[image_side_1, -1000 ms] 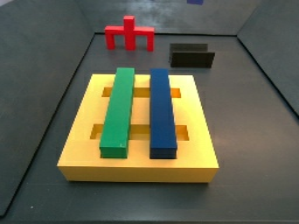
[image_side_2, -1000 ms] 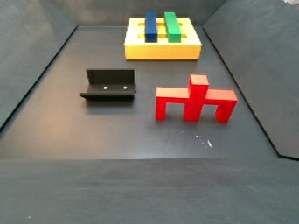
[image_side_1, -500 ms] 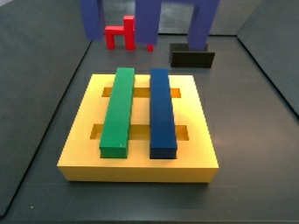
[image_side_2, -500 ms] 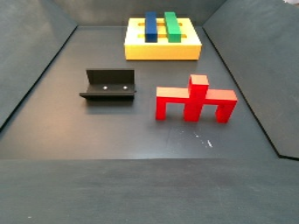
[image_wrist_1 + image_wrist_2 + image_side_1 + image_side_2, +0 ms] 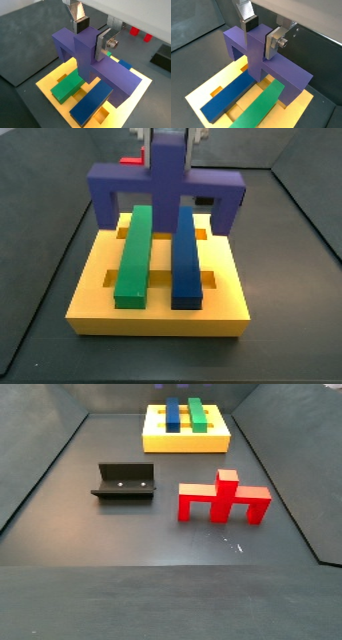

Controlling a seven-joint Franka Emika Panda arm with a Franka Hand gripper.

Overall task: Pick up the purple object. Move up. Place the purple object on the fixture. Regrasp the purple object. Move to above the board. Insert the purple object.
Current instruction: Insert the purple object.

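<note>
In a side view, the board (image 5: 94, 303) lies nearest: a thick yellow slab with cross slots, carrying a long green bar (image 5: 132, 253) on the left and a long blue bar (image 5: 186, 256) on the right, side by side. Over its far end hangs the purple object (image 5: 166, 184), a violet plastic block with a wide bar and prongs pointing down. Its two outer prongs hang at the board's far edge and its middle prong comes down between the far ends of the two bars; whether it touches the board cannot be told.

In both wrist views the gripper (image 5: 88, 34) (image 5: 258, 31) is closed on the purple object's upright stem, silver fingers (image 5: 273, 42) pressed flat against its opposite faces.

Beyond the board in a side view stand the black fixture (image 5: 124, 481) and the red three-pronged piece (image 5: 223, 496), apart from each other on the dark floor (image 5: 160, 544).
</note>
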